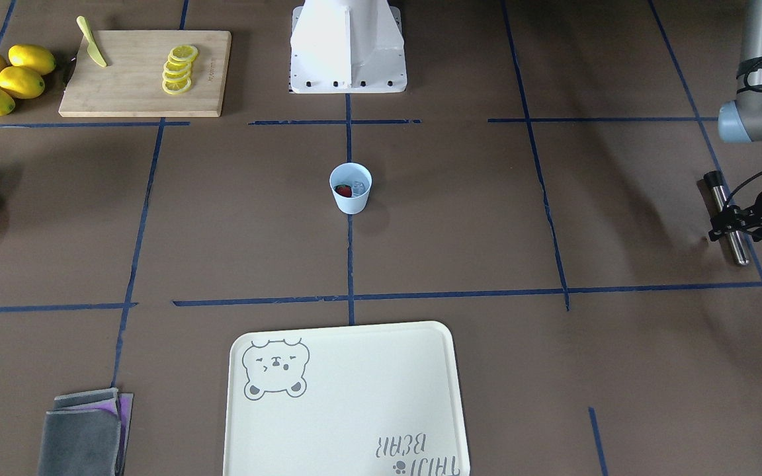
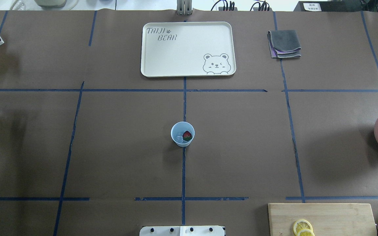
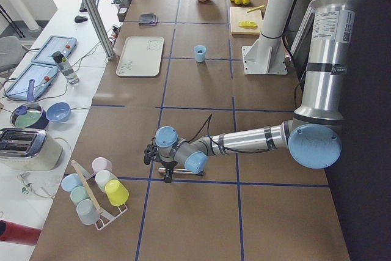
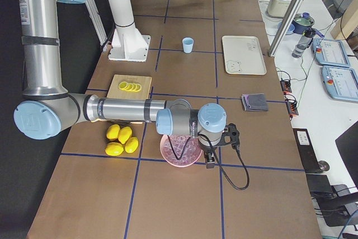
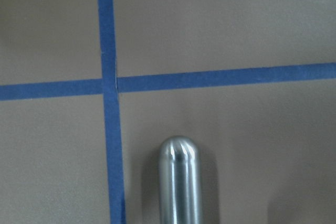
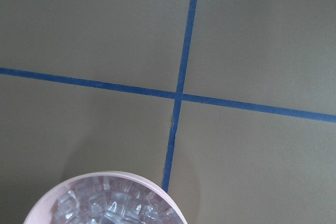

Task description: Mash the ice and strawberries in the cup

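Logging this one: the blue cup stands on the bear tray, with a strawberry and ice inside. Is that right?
Not quite. The cup stands on the bare brown table, well apart from the tray, not on it, as the overhead exterior view shows. It does hold the strawberry and ice.

Pale blue cup (image 1: pixel 352 202), red strawberry (image 1: pixel 343 190), blue-lined brown table (image 1: pixel 487 231).

The cup (image 1: pixel 350 199) is smooth, matt plastic; the ice (image 1: pixel 358 188) in it looks glassy. The rod (image 5: pixel 178 182) is polished metal over matt brown paper (image 2: pixel 110 147). The board (image 1: pixel 136 82) is bare wood.
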